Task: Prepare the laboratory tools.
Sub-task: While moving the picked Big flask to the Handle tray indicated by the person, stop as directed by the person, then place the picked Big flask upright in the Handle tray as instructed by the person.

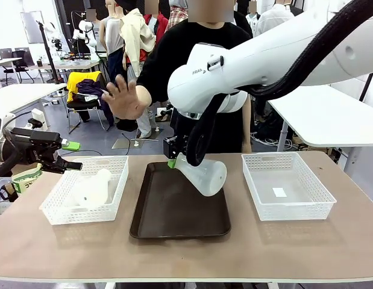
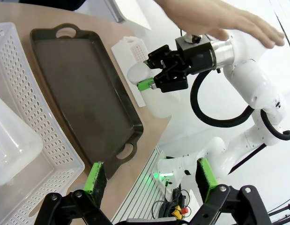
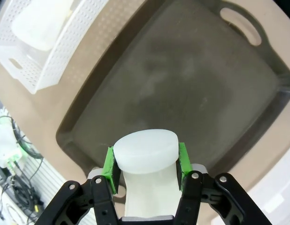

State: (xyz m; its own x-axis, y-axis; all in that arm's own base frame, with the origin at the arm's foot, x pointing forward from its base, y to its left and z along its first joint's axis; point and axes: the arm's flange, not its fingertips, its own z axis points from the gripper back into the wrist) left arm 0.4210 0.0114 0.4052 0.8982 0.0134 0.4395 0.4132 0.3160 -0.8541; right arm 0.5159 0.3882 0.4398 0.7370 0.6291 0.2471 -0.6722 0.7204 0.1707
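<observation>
A frosted-white conical flask hangs tilted over the back of the dark brown tray, with my right gripper shut on its neck. In the right wrist view the flask sits between the green pads of that gripper, above the tray. The second flask lies on its side in the left white basket. My left gripper hovers open at that basket's far left corner. The left wrist view shows it open and empty, with the second flask below.
A second white mesh basket stands right of the tray, with only a small white label inside. The person stands at the far side with an open hand raised above the table. Bare tabletop lies in front of the tray.
</observation>
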